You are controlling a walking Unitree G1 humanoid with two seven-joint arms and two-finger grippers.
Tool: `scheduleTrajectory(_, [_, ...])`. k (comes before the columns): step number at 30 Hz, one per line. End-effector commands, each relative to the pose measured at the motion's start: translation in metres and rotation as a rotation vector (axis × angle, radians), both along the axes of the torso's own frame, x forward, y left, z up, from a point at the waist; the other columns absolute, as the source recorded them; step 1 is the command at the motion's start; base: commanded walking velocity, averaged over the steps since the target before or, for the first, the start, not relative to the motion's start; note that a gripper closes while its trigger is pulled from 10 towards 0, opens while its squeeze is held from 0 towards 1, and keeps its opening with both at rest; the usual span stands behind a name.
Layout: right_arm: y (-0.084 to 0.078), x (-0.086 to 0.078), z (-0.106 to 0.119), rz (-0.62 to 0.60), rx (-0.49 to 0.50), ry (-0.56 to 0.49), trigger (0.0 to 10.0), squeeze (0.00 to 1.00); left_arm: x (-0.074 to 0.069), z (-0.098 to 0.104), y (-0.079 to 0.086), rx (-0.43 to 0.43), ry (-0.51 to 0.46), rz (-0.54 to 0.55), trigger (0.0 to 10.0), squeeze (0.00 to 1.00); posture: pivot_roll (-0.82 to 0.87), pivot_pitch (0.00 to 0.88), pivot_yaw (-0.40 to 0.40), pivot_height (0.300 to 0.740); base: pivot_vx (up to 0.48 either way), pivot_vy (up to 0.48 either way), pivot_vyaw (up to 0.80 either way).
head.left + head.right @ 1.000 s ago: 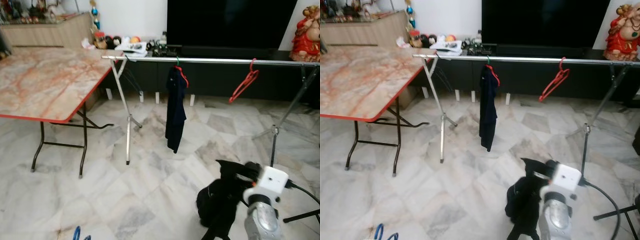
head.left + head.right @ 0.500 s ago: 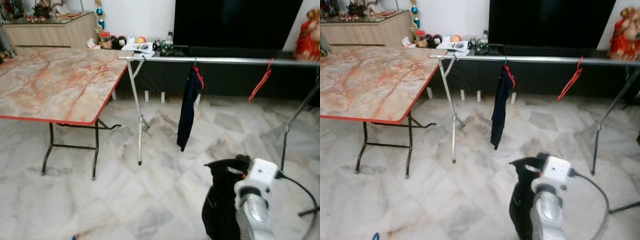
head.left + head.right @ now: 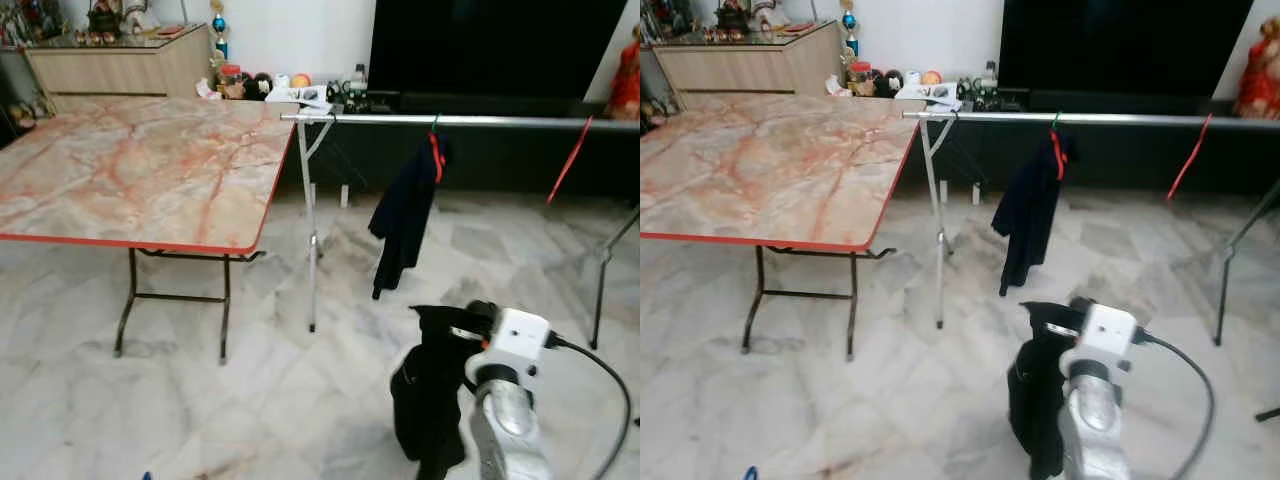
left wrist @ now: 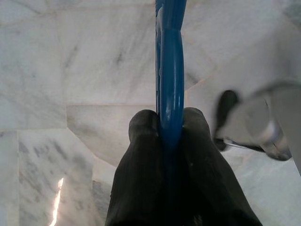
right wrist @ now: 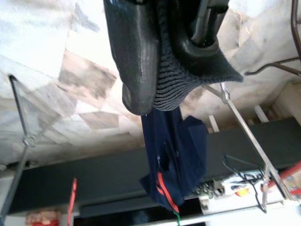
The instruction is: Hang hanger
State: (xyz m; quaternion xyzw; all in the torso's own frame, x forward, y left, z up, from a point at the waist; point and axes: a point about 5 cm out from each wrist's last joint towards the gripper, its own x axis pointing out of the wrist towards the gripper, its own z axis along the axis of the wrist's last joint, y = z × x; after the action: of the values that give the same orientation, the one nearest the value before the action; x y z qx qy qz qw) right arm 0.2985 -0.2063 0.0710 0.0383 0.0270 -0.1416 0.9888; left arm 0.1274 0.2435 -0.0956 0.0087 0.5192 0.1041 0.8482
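Swung out from the rail, the hung garment (image 3: 405,220) tilts; wrist views show left end effector (image 4: 170,123) clamping blue hanger (image 4: 171,70), right end effector (image 5: 164,70) pinching dark cloth (image 3: 430,395).

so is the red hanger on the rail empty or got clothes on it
Empty: the red hanger hangs bare on the rail.

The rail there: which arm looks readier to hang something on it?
Probably the right. Its gripper is raised toward the rail, shut on a dark garment. The left gripper holds a blue hanger low over the floor.
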Motion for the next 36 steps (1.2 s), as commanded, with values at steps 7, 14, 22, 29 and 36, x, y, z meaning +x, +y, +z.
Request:
scheduleTrajectory(7, [0.009,0.009,0.014,0.02,-0.004,-0.058,10.0,0.0,-0.001,0.0,0.001,0.007,0.013,0.003,10.0,0.0,0.12,0.0,0.003,0.74,0.0,0.472,0.0])
scheduleTrajectory(14, [0.009,0.01,0.014,0.02,-0.007,-0.061,10.0,0.0,0.0,-0.001,-0.003,0.002,0.015,0.003,10.0,0.0,0.12,0.001,0.001,0.74,0.0,0.472,0.0])
scheduleTrajectory(22, [0.013,0.011,0.014,0.032,-0.013,-0.058,10.0,0.0,0.006,-0.001,-0.009,-0.003,0.017,-0.015,10.0,0.0,0.13,0.0,-0.003,0.74,0.0,0.472,0.0])
scheduleTrajectory(29, [0.014,0.013,0.015,0.037,-0.012,-0.062,10.0,0.0,0.014,0.001,-0.012,-0.006,0.009,-0.015,10.0,0.0,0.13,0.0,-0.003,0.74,0.0,0.472,0.0])
scheduleTrajectory(36, [0.013,0.012,0.014,0.036,-0.016,-0.058,10.0,0.0,0.013,0.001,-0.009,-0.002,0.012,-0.025,10.0,0.0,0.13,0.0,-0.001,0.74,0.0,0.472,0.0])
